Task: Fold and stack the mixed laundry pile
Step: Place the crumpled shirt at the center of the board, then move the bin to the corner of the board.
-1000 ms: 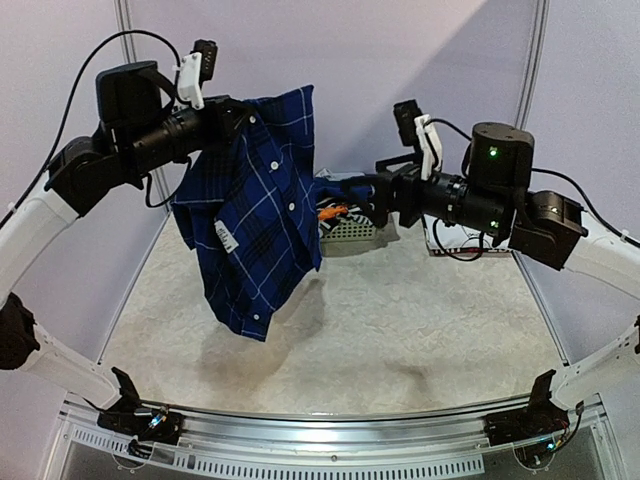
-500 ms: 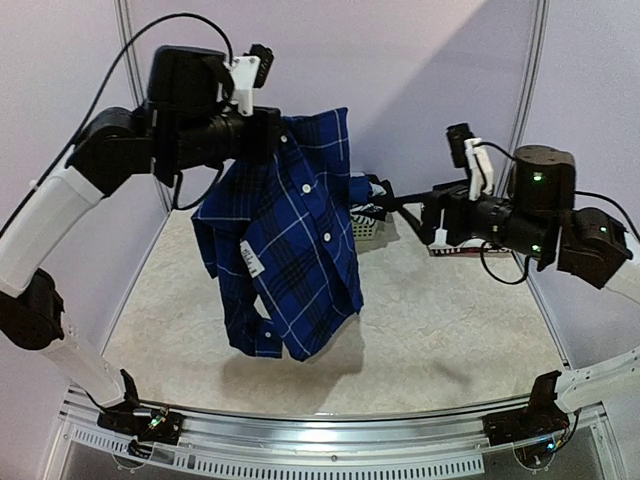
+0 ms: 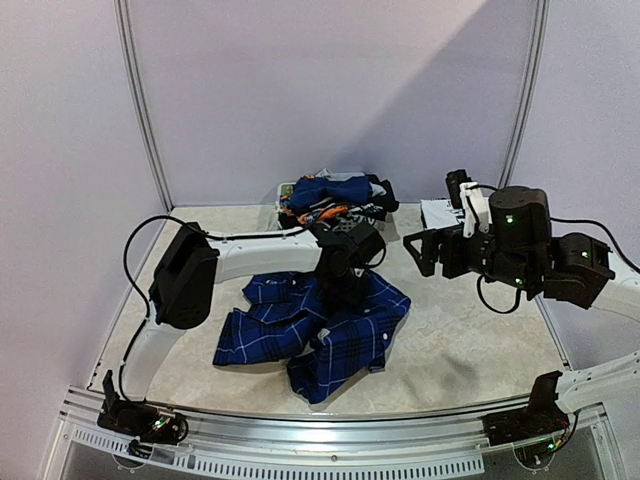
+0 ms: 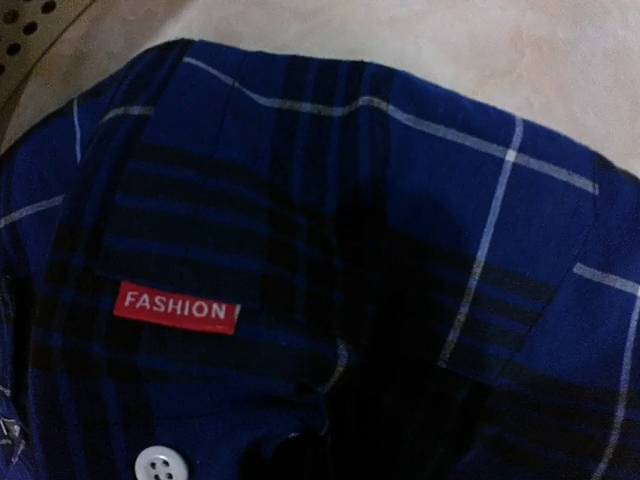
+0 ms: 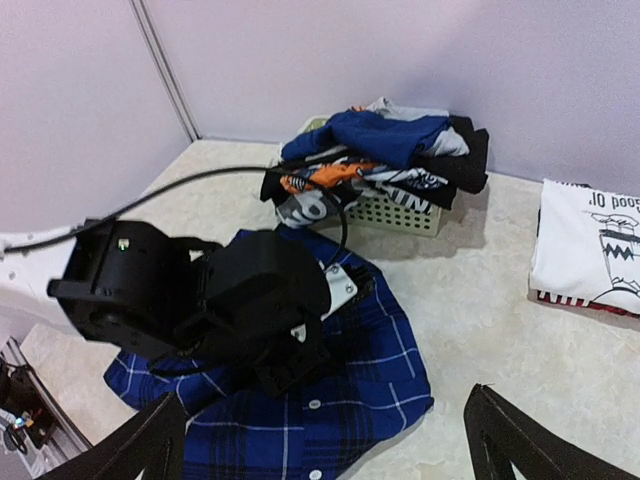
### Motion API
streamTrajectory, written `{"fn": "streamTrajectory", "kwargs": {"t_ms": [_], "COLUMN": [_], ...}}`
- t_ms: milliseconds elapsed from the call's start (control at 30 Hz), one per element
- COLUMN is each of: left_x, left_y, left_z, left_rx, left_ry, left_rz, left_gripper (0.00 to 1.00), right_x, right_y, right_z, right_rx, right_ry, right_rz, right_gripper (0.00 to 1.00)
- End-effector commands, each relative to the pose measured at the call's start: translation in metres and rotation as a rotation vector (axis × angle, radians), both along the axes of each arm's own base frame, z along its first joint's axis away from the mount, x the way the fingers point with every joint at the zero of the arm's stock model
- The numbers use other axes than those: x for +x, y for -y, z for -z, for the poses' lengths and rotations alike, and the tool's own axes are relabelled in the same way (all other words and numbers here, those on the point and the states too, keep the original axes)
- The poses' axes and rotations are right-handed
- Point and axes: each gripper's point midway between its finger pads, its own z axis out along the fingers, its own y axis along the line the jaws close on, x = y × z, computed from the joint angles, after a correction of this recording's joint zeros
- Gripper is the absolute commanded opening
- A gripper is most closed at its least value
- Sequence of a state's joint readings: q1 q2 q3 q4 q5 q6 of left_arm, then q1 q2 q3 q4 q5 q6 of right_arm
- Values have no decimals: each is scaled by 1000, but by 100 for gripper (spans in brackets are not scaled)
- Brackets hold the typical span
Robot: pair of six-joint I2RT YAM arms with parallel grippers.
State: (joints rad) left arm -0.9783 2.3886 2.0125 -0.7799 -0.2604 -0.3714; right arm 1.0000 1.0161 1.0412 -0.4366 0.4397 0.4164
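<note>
The left hand (image 3: 344, 296) was clamped shut on the blue-and-black plaid shirt (image 3: 290, 335), which lay crumpled mid-tabletop (image 3: 470, 340). The laundry pile (image 3: 332, 198) sat heaped at twelve o'clock. The right hand (image 3: 421, 252) hovered at three o'clock, spread wide and empty.

Soft, matt woven cloth for the shirt (image 4: 400, 250); smooth white plastic for its button (image 4: 160, 465); pale perforated plastic for the basket (image 5: 400, 212); matt, mottled table (image 3: 470, 340).
</note>
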Motion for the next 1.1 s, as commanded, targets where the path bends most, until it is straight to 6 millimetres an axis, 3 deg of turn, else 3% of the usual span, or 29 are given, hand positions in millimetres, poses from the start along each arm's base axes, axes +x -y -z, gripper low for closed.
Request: {"fn": "streamTrajectory", "kwargs": {"t_ms": [0,133,200,333,433,567,700,867,1000,1067], "left_x": [11,13,13,5,-2,-1,28,81,134,157], "left_y": [10,-1,-12,-45,-75,-122,-166,-183,-194,-199], "left_z": [-51,-69,-91,-117,-138,-145,-136,-122,-117,-101], "left_rx": [-152,-216,-258,-288,-309,-311,-294,-278,-268,-245], "left_ry": [18,43,77,121,177,218,227,213,215,192], "left_rz": [-3,-9,-20,-45,-82,-154,-252,-260,-301,-314], "left_gripper": [10,50,66,87,99,99,91,81,73,70], "right_x": [-10,-28,-39,-57,-57,-38,-24,-16,-16,-15], "right_y": [-22,-56,-69,-85,-83,-69,-63,-56,-50,-46], "right_z": [34,66,78,92,101,109,121,137,144,147], "right_rx": [-28,-28,-22,-72,-119,-101,-87,-108,-120,-124], "right_ry": [-101,-224,-261,-252,-240,-233,-279,-315,-328,-331], "right_rz": [-112,-281,-347,-398,-363,-207,-133,-91,-81,-72], "right_gripper": [97,94,94,93,93,96,97,97,97,98]}}
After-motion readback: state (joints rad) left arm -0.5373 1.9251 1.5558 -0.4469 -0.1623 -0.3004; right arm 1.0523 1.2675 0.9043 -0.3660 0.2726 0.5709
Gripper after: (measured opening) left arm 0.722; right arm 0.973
